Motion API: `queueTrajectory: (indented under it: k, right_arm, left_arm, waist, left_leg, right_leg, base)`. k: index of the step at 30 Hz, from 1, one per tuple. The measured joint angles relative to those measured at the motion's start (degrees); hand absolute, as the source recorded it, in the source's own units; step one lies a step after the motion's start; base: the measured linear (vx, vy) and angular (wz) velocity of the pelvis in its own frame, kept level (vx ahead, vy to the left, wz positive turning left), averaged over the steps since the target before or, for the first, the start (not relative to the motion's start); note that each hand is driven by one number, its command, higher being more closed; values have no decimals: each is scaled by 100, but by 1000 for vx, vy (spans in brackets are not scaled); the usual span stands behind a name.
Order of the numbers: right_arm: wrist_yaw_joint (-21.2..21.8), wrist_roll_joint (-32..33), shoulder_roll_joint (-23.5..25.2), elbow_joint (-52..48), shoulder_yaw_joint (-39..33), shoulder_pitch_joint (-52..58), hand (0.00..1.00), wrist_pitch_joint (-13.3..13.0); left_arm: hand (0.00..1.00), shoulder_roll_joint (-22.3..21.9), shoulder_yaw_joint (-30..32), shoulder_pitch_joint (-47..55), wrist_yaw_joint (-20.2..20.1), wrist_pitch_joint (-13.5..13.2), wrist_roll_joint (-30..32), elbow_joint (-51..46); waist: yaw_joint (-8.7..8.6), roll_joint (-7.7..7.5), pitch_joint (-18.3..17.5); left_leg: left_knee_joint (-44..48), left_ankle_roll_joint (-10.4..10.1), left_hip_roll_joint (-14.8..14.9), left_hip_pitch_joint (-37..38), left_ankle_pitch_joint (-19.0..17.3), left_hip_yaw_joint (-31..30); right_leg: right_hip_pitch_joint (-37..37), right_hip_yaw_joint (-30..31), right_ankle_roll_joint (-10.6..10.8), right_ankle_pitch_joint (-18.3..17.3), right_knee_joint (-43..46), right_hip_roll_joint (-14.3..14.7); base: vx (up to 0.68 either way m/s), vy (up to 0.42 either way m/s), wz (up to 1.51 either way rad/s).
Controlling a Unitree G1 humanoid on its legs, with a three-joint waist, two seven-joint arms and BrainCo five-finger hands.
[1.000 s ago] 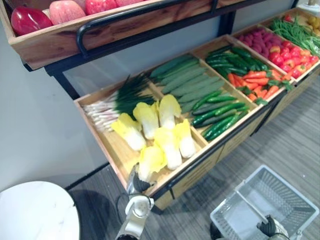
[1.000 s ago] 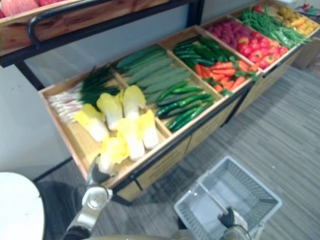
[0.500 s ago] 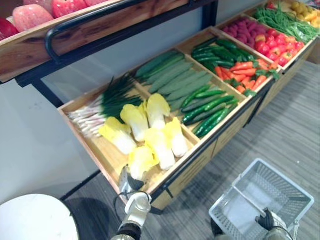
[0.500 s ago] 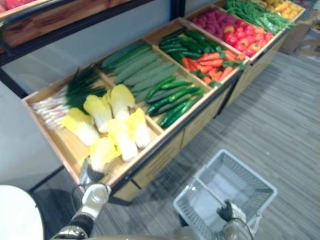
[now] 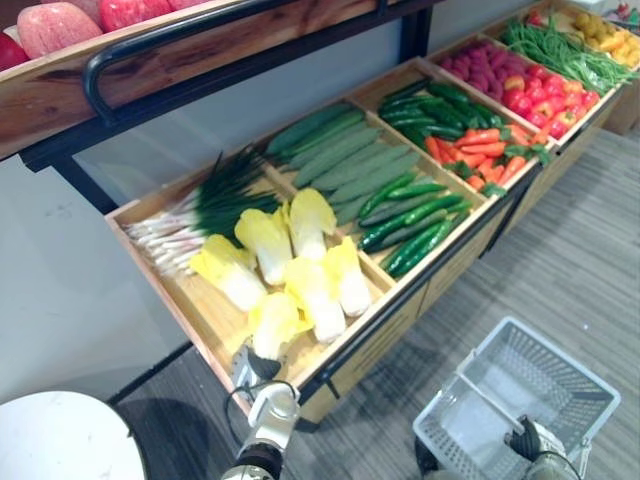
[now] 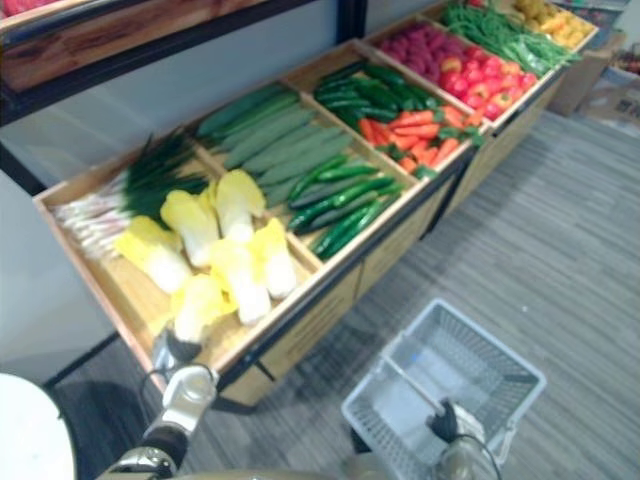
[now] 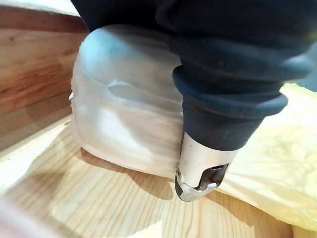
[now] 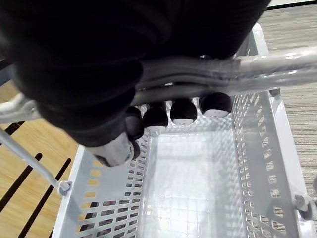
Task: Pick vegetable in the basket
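Several yellow-white cabbages lie in the left wooden crate. The nearest cabbage rests by the crate's front edge. My left hand sits on its white base, with the thumb curled down along its side. The cabbage still lies on the crate's wooden floor. At the lower right my right hand is shut on the grey handle of a white plastic basket. The basket hangs over the floor with nothing in it.
Spring onions fill the crate's back. Pale green gourds, cucumbers, carrots and red peppers fill the crates to the right. A shelf with red fruit overhangs the back left. A white round table stands lower left.
The camera has shifted, so the crates sit further left in the picture. My left hand has closed down onto the front cabbage. The right hand keeps hold of the basket handle.
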Motion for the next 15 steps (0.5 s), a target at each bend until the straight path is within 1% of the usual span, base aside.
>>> queueTrajectory:
  k: [2,4,5,8,10,11,13,15]
  right_arm:
    - [0,4,3,49,-2,0,100,2]
    - [-3,12,10,123,-17,-1,100,19]
    - [-3,17,28,166,-40,-12,100,30]
    - [-3,56,162,199,-295,19,100,70]
    - [-3,72,244,200,-432,29,100,109]
    - [-3,82,263,200,-470,28,100,122]
    - [-1,105,282,201,-521,38,100,138]
    - [-1,106,348,205,-739,50,100,142]
  left_arm:
    - [100,7,-98,-2,-9,-30,-10,-2]
    - [100,37,-270,16,-135,-138,-142,-76]
    - [100,57,-368,92,-256,-187,-241,-257]
    - [100,118,-598,473,-683,-262,-249,-971]
    - [100,118,-665,690,-889,-295,-249,-1378]
    - [100,116,-672,758,-948,-312,-249,-1525]
    - [100,117,-743,997,-1192,-326,-240,-2005]
    - [100,110,-857,1282,-1362,-328,-234,-2400]
  waist:
    - [5,-20,15]
    - [6,-45,54]
    - [15,-72,73]
    - [11,-120,118]
    - [15,-139,141]
    - [14,-122,148]
    - [18,-157,199]
    - [18,-167,205]
  left_leg:
    - [-5,2,-6,13,2,-61]
    - [-8,8,-22,20,5,-162]
    - [-16,13,-39,17,9,-198]
    - [-53,28,-67,-5,19,-351]
    - [-68,31,-84,-33,21,-429]
    - [-68,33,-89,-39,22,-456]
    - [-70,34,-102,-37,22,-508]
    - [-70,34,-105,-60,22,-605]
  right_leg:
    - [52,-56,-6,0,1,-24]
    - [125,-155,-11,0,2,-61]
    - [140,-186,-9,-2,2,-84]
    - [216,-339,15,-20,4,-136]
    - [232,-423,26,-28,5,-162]
    - [244,-463,26,-28,5,-172]
    - [282,-538,31,-32,6,-196]
    - [309,-662,31,-32,7,-213]
  base:
    - [-15,-24,18]
    - [-18,-16,25]
    - [-16,-9,18]
    - [5,-5,25]
    - [17,-1,18]
    - [15,0,20]
    - [9,1,15]
    - [10,-3,16]
